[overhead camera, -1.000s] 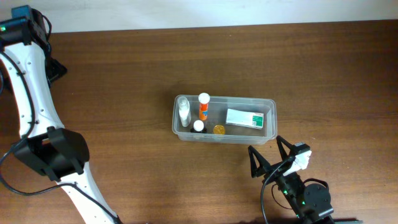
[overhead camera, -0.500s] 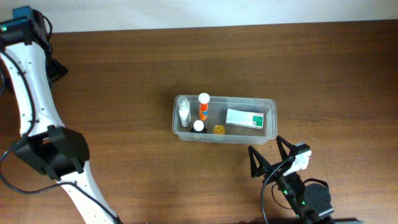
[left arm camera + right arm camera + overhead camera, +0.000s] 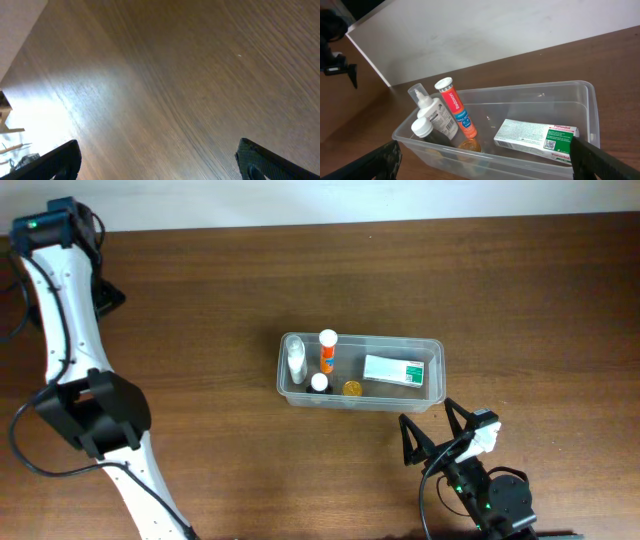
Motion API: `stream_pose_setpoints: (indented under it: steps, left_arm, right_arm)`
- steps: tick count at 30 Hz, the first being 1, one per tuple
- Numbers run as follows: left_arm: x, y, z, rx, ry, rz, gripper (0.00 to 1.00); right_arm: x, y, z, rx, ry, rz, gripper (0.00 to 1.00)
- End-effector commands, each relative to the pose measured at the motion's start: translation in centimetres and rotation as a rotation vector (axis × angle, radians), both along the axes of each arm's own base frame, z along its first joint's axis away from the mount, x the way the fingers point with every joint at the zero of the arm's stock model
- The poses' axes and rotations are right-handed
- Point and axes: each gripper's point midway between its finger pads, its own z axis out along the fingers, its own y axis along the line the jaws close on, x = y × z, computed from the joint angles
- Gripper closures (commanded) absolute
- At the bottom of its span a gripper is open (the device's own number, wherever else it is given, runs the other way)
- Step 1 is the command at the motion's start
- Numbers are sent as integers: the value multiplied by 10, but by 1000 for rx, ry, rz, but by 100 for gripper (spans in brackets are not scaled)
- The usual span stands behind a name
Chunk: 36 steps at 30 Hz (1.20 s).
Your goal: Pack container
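On the brown wooden table (image 3: 200, 310), with a fine straight grain, the container (image 3: 385, 340) stands about in the middle, a little toward the right side. It is a shallow rectangular tub of clear, slightly cloudy plastic with rounded corners and a rim. Inside, at its left end, there are a pale spray bottle (image 3: 295, 360), an orange tube (image 3: 327, 350) with a white cap that leans against the back wall, and a small bottle (image 3: 319, 383) with a white cap. Just beside these lies a small round amber thing (image 3: 351, 388), perhaps a lid, but the view is too poor to be sure. A flat white and green carton (image 3: 392, 370) lies in the right half. The right gripper (image 3: 426, 411) is near the front wall of the container, not touching it, and points at it; its black fingers are spread wide and hold nothing. The left arm (image 3: 60, 310), white with black joints, reaches to the far left corner of the table, well apart from the container. The left gripper (image 3: 161, 165) hangs there over bare wood, its jaws wide apart and empty.
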Motion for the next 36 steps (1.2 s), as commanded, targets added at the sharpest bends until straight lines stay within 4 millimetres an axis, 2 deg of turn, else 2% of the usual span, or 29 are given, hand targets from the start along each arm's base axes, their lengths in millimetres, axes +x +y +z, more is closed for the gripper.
stream_pose_setpoints:
  steps: [1,5,10,18,23,30,33,36]
  left_arm:
    - [6,-21,37,27,-85,-58,1]
    - [9,-46,56,33,-131,-114,1]
    - [10,-88,92,39,-217,-209,1]
    - [-13,-158,163,32,-401,-374,1]
    - [-42,-204,208,4,-529,-500,1]
    - [-99,-261,262,-74,-704,-699,1]
    - [-129,-276,284,-119,-781,-778,1]
    - [-156,-274,305,-154,-861,-814,1]
  right_arm:
    - [2,-2,-5,-4,12,-16,2]
    - [2,-2,-5,-4,12,-16,2]
    - [2,-2,-5,-4,12,-16,1]
    - [2,-2,-5,-4,12,-16,2]
    - [2,-2,-5,-4,12,-16,2]
    - [2,-2,-5,-4,12,-16,2]
    - [2,-2,-5,-4,12,-17,2]
    - [2,-2,-5,-4,12,-16,2]
